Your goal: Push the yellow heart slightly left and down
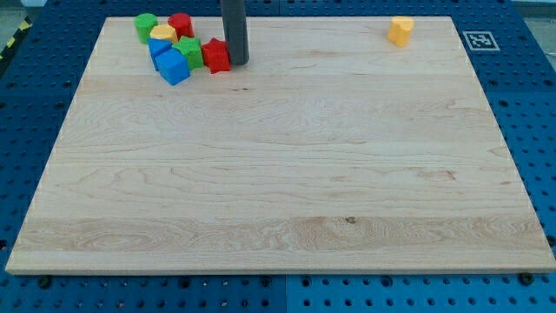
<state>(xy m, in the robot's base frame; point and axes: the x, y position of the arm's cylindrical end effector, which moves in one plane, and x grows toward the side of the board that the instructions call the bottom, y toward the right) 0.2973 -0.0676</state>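
An angular yellow block sits in a tight cluster at the view's top left. Around it are a green block, a red block, a blue block, a blue cube, a second green block and a red star-like block. My tip rests on the board just right of the red star-like block, touching or nearly touching it. It is well left of the yellow heart, with only bare board between them.
A second yellow block, the yellow heart, stands alone near the view's top right. The wooden board lies on a blue pegboard. A black-and-white marker sits beyond the board's top right corner.
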